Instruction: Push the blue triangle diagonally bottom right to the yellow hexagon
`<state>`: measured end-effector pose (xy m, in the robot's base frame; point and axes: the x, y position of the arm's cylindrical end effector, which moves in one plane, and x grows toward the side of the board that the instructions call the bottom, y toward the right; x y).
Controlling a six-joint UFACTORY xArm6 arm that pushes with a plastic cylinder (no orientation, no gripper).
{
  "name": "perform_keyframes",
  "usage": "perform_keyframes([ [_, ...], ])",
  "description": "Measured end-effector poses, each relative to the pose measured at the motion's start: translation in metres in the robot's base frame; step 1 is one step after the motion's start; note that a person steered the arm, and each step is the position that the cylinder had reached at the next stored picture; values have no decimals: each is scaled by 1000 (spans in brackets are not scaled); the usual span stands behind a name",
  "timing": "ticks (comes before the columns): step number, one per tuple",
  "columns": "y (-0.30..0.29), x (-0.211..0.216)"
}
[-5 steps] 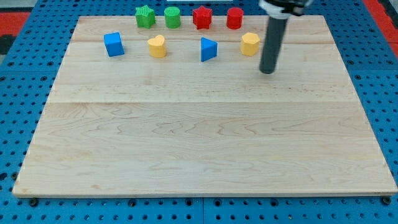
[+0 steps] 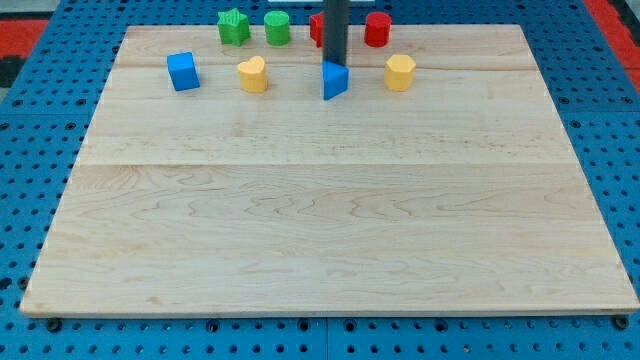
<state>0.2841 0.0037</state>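
Note:
The blue triangle (image 2: 335,81) lies near the top middle of the wooden board (image 2: 320,200). The yellow hexagon (image 2: 400,72) lies to its right, a short gap apart, at about the same height. My rod comes down from the view's top, and my tip (image 2: 334,60) rests just above the blue triangle's top edge, touching or nearly touching it. The rod hides most of a red block (image 2: 316,28) behind it.
A blue cube (image 2: 182,71) and a yellow heart (image 2: 252,74) lie left of the triangle. Along the top edge stand a green star (image 2: 233,26), a green cylinder (image 2: 277,28) and a red cylinder (image 2: 377,29). A blue pegboard surrounds the board.
My tip has moved left and towards the view's top, from right of the yellow hexagon to just above the blue triangle. The yellow hexagon has shifted very slightly left and towards the view's bottom; the other blocks have not visibly moved.

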Motion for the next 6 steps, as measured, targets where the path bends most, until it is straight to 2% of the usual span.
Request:
perform_keyframes([
  [1,14,50],
  [2,8,57],
  [3,-33,64],
  [4,15,101],
  [6,167,109],
])
